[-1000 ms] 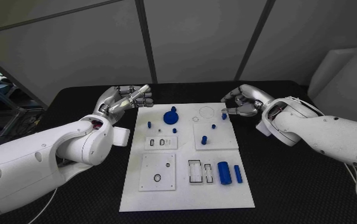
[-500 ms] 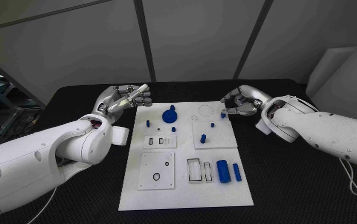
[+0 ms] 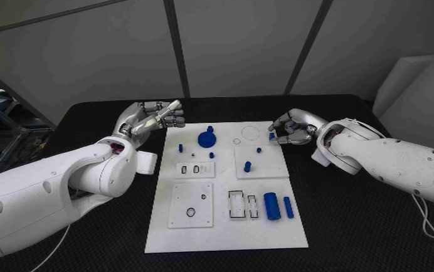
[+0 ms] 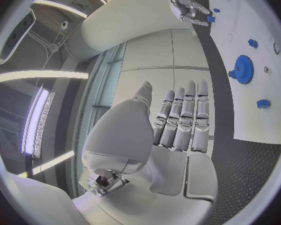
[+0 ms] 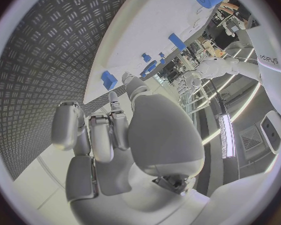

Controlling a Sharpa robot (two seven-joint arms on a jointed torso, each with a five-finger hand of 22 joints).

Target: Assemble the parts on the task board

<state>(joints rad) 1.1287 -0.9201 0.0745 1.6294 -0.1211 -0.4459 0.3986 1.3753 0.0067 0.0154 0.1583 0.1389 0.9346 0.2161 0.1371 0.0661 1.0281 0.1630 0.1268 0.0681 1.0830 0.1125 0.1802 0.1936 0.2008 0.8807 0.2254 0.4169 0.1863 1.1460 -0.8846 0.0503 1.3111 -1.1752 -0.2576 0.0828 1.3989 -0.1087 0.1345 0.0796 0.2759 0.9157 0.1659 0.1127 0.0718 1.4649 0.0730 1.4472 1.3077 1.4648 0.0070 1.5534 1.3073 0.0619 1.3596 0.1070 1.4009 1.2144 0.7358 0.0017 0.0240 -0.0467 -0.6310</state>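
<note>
The white board (image 3: pixel 226 190) lies flat in the middle of the black table (image 3: pixel 362 222). The left hand (image 3: pixel 152 119) is up in the air just past the board's far left corner. Its fingers (image 4: pixel 184 117) are held straight and side by side, and it holds nothing. The right hand (image 3: pixel 291 129) is at the board's far right corner. Its fingers curl in around a small blue peg (image 3: pixel 271 136), which sits between the fingertips right at the board's edge. In the right wrist view the peg (image 5: pixel 108 80) shows just past the fingertips, at the edge of the board. A blue gear (image 3: pixel 207 138) with a small blue piece just beyond it sits on the far part of the board, nearer the left hand. Near it are a few small blue pegs, one at the left (image 3: pixel 180 148) and one just below the gear (image 3: pixel 211 155). Two more small blue pieces (image 3: pixel 247 167) stand on a raised white square in the middle right. On the near right part of the board lie a thick blue roller (image 3: pixel 272 207) and a thin blue rod (image 3: pixel 288 207), side by side. Beside them are two open slots (image 3: pixel 243 206) with dark rims. A white plate (image 3: pixel 192 205) with an oval hole lies at the near left.
</note>
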